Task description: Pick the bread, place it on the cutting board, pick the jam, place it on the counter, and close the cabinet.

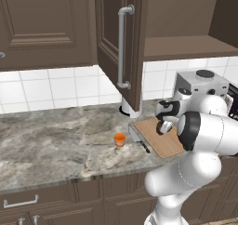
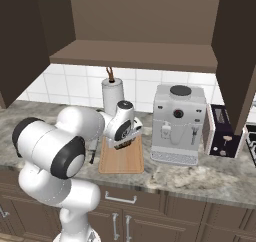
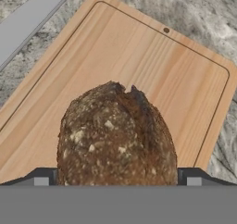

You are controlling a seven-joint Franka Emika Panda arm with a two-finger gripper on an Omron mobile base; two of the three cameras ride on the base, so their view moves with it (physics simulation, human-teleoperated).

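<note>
The gripper (image 3: 117,181) is clamped on the bread (image 3: 116,135), holding it just over the cutting board (image 3: 139,56) so it can be put down. The jam (image 1: 120,140) sits on the counter (image 1: 56,135), at nine o'clock from the board. A knife (image 1: 138,139) lies between them.

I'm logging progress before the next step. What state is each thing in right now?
bread: held between the fingers, over the cutting board.
gripper: shut on the bread.
jam: upright on the counter, left of the board.
cabinet: door open, shelf bare.
knife: flat on the counter beside the board.
</note>
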